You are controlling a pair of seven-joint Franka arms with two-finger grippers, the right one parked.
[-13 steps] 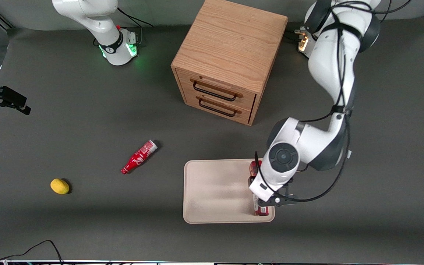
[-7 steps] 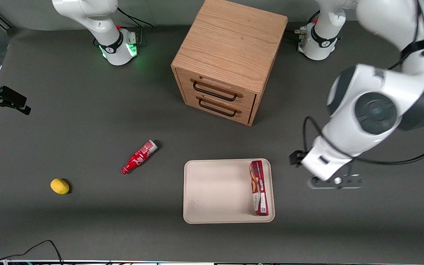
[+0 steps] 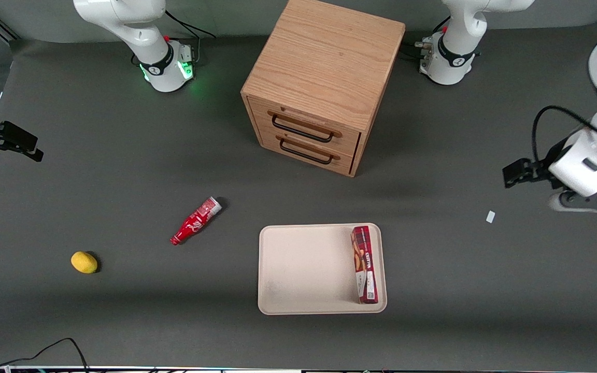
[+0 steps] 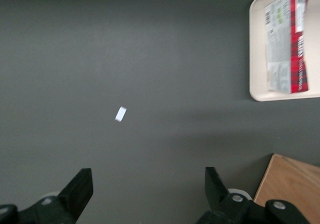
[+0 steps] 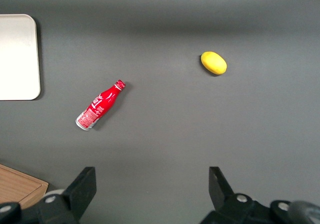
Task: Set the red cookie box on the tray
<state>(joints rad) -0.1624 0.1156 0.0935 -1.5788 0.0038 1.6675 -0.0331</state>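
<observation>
The red cookie box (image 3: 364,264) stands on its long narrow side on the cream tray (image 3: 303,269), along the tray's edge that faces the working arm's end of the table, its white label end nearest the front camera. The left wrist view shows the box (image 4: 287,42) standing on the tray (image 4: 257,44) with nothing touching it. My left gripper (image 3: 591,203) hangs well off toward the working arm's end of the table, far from the tray. It is open (image 4: 148,184), with only bare dark table between its fingers.
A wooden two-drawer cabinet (image 3: 324,77) stands farther from the front camera than the tray. A small red bottle (image 3: 195,221) and a yellow lemon (image 3: 84,262) lie toward the parked arm's end. A small white scrap (image 3: 490,216) lies on the table near my gripper.
One second ago my gripper was down over the box on the tray. It has let go, risen and swung away toward the working arm's end, while the box stays on the tray.
</observation>
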